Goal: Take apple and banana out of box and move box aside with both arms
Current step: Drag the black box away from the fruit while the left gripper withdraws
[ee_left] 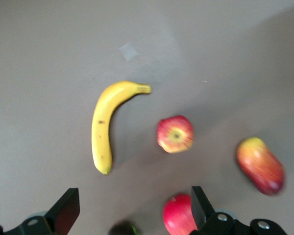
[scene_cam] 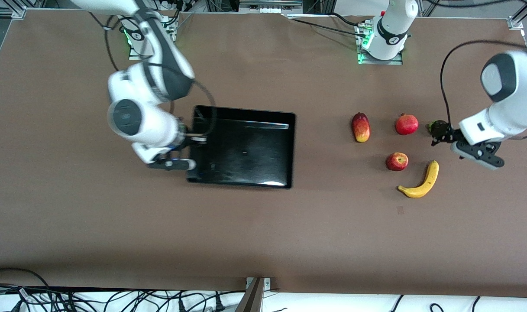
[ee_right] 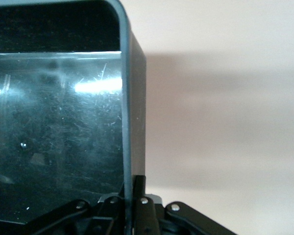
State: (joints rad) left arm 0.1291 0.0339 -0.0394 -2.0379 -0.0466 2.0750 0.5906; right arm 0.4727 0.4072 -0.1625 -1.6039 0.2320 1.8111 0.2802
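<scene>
The glossy black box (scene_cam: pixel 289 149) is held above the brown table toward the right arm's end. My right gripper (scene_cam: pixel 192 145) is shut on the box's end wall (ee_right: pixel 130 122), one finger inside and one outside (ee_right: pixel 132 196). The red apple (scene_cam: pixel 396 161) and the yellow banana (scene_cam: pixel 419 181) lie toward the left arm's end, the banana nearer the front camera. My left gripper (scene_cam: pixel 441 138) hangs open and empty over a dark purple fruit (scene_cam: pixel 438 127). The left wrist view shows the banana (ee_left: pixel 108 125) and apple (ee_left: pixel 175 134) ahead of the spread left gripper (ee_left: pixel 134 210).
An oblong red-yellow fruit (scene_cam: pixel 360 127) and a crowned round red fruit (scene_cam: pixel 406 124) lie farther from the front camera than the apple. The crowned fruit (ee_left: pixel 179 215) sits close to one left finger (ee_left: pixel 201 205). Bare brown table separates the box from the fruits.
</scene>
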